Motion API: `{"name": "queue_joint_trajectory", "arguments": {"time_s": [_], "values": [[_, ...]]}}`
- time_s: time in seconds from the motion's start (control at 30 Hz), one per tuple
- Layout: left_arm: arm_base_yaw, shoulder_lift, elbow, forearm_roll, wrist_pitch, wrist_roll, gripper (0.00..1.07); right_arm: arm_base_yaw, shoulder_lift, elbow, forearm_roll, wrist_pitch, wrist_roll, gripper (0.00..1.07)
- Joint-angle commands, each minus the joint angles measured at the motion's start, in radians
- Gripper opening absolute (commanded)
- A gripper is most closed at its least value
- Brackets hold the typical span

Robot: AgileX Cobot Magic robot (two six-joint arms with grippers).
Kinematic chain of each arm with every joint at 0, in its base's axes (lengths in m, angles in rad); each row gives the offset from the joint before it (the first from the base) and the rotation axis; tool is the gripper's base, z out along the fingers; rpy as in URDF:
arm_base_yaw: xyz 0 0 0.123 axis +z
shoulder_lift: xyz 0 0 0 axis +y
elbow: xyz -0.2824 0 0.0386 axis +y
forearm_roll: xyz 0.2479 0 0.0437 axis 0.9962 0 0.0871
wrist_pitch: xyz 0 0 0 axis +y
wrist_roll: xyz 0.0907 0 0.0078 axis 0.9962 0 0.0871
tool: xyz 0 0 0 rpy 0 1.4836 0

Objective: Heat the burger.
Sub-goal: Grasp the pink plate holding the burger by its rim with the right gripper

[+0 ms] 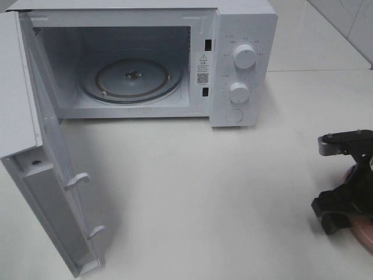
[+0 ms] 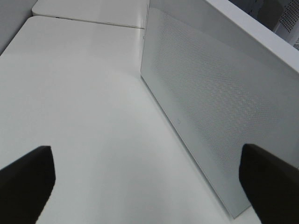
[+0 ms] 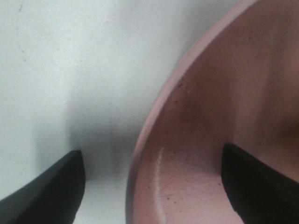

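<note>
- The right gripper (image 3: 153, 189) has its jaws wide apart, astride the rim of the pink plate (image 3: 210, 93). One finger (image 3: 46, 191) is over the table (image 3: 70, 70) and the other is over the plate's floor. Contact cannot be judged.
- In the high view the plate is largely cut off by the frame edge and covered by the gripper.
- The burger cannot be made out in any view, so its position is undetermined.
- The left gripper (image 2: 149, 186) is spread wide and holds nothing, beside the microwave door (image 2: 210, 116).
- The microwave (image 1: 245, 35) stands open, with the glass turntable (image 1: 131, 79) visible inside.
</note>
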State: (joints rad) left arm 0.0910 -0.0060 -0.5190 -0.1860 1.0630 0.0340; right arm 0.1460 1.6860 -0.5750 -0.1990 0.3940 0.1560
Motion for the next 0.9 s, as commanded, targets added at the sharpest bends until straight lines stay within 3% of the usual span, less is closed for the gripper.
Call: {"name": "queue_joint_trajectory", "arguments": {"time_s": [0.03,0.2,0.27,0.3,0.37,0.4,0.43,0.47,0.53,0.9], "values": [[0.002,-0.001,0.003,-0.004,-0.002,0.001,1.00,-0.006,0.033,0.003,-0.009,-0.004,-0.002,0.75],[0.002,-0.001,0.003,-0.004,-0.002,0.001,1.00,-0.006,0.033,0.003,-0.014,0.000,0.017,0.67],[0.002,-0.001,0.003,-0.004,-0.002,0.001,1.00,-0.006,0.033,0.003,-0.020,0.010,0.038,0.51],[0.002,-0.001,0.003,-0.004,-0.002,0.001,1.00,-0.006,0.033,0.003,-0.020,0.010,0.038,0.51],[0.002,-0.001,0.003,-0.004,-0.002,0.001,1.00,-0.006,0.033,0.003,-0.023,0.012,0.043,0.37],[0.002,-0.001,0.003,-0.004,-0.002,0.001,1.00,-0.006,0.033,0.003,-0.023,0.012,0.043,0.37],[0.002,-0.001,0.003,-0.004,-0.002,0.001,1.00,-0.006,0.033,0.003,-0.023,0.015,0.043,0.23],[0.002,-0.001,0.003,-0.004,-0.002,0.001,1.00,-0.006,0.033,0.003,-0.023,0.015,0.043,0.23],[0.002,-0.001,0.003,-0.004,-0.002,0.001,1.00,-0.006,0.033,0.003,-0.023,0.024,0.046,0.01],[0.002,-0.001,0.003,-0.004,-0.002,0.001,1.00,-0.003,0.016,0.003,-0.029,0.042,0.073,0.00]]}}
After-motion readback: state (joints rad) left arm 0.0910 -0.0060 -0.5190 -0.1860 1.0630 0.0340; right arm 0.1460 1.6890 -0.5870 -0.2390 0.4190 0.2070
